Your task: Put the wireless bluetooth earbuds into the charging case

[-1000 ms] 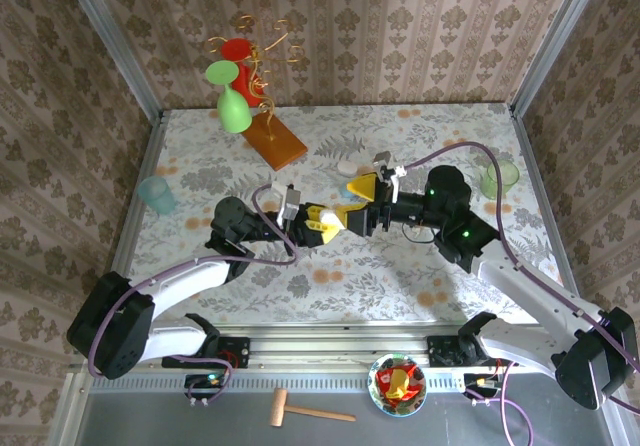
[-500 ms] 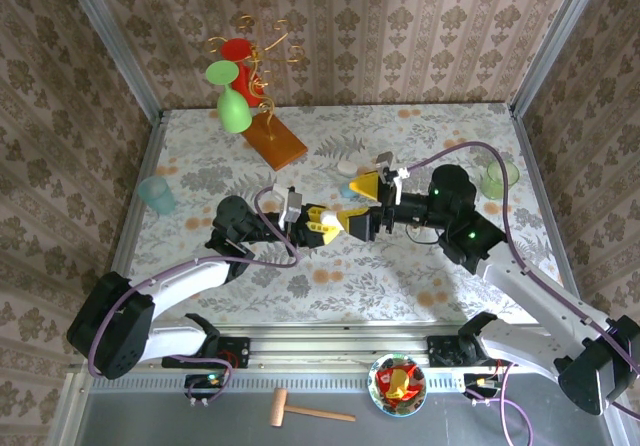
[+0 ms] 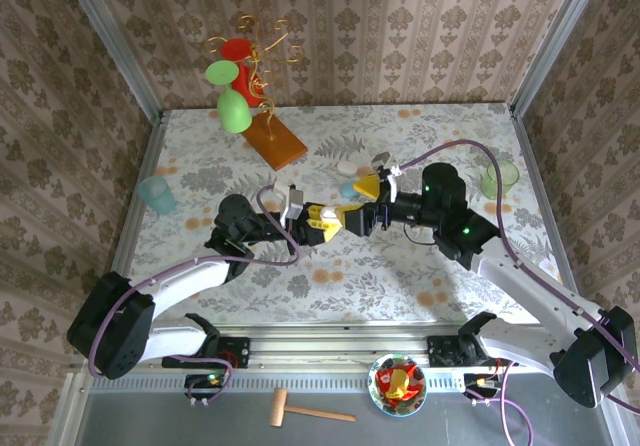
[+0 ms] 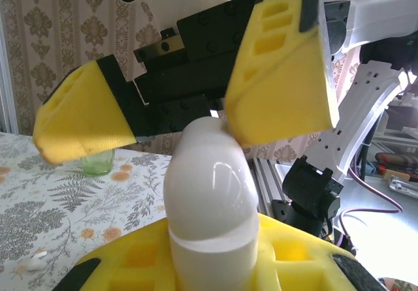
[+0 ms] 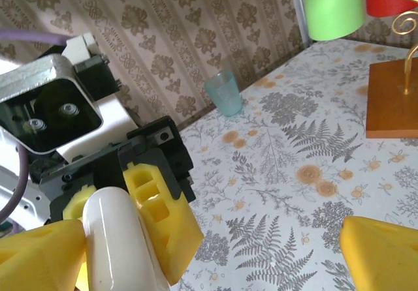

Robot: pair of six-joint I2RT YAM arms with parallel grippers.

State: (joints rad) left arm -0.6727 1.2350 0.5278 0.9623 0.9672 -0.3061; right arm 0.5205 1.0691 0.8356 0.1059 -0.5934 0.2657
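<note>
A floral-patterned table [image 3: 420, 136] is sitting inside damask-wallpapered walls. A wooden stand [image 3: 272, 138] with red and green glasses is standing at the upper left of the overhead view, a teal cup [image 3: 157, 194] at the left edge of the cloth and a green cup [image 3: 500, 178] at the right edge.

At the centre of that view the two arms are meeting above the cloth. The left gripper [image 3: 322, 218] is clamping the white charging case [image 4: 209, 193] by its lower half, its yellow fingers pressing on either side, so the rounded top is pointing toward the other arm. The right gripper [image 4: 183, 102] is hanging with its jaws spread wide around that top, not gripping it. One finger is sitting just beside the case's tip in the left wrist view, and I cannot tell whether it is touching.

A white oval thing and a light-blue one are lying loose on the cloth just above the meeting grippers, apart from the case. A tiny white piece [image 4: 34, 262] at the lower left of the left wrist view is probably one of them.

The task is looking to be in its early part. The case is lifted and presented, but its seam is showing shut. Opening the lid, picking up each earbud and seating it all appear to be left.
</note>
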